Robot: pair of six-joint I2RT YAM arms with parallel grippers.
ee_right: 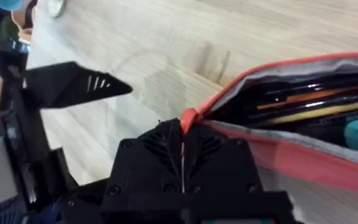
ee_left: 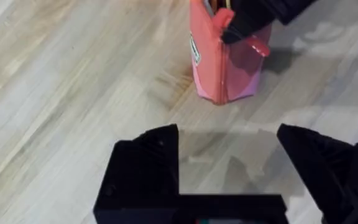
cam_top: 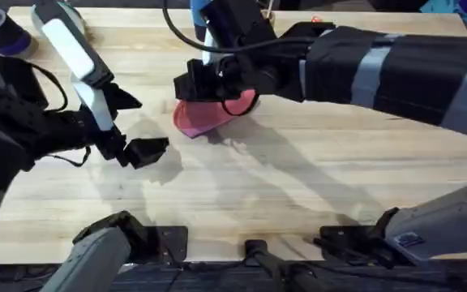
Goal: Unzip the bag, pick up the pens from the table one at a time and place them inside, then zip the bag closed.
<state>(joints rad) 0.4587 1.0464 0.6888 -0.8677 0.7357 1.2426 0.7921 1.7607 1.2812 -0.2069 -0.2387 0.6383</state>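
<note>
so the right gripper [ee_right: 182,155] is clamped shut on the end of the bag [cam_top: 209,113], looks like right at the zip end or pull tab, though I can't make out the tab itself under the fingers. The bag sits toward the far middle of the table [cam_top: 298,195], mouth open, and in the right wrist view you can see stuff already inside against the dark lining: slim dark pens [ee_right: 303,93], an orange stick [ee_right: 316,99], a yellowish one and something teal. The left gripper [ee_left: 229,162] hangs open and empty, near the bag but well clear of it. That's what worries me: nothing is bracing the pouch. If the right arm pulls the zip along now, I'd bet the soft fabric just drags or bunches up and the whole bag slides instead of closing. Other risk is the contents poking up near the mouth and snagging the zip teeth. Pinch could also slip off if it's only on fabric
</note>
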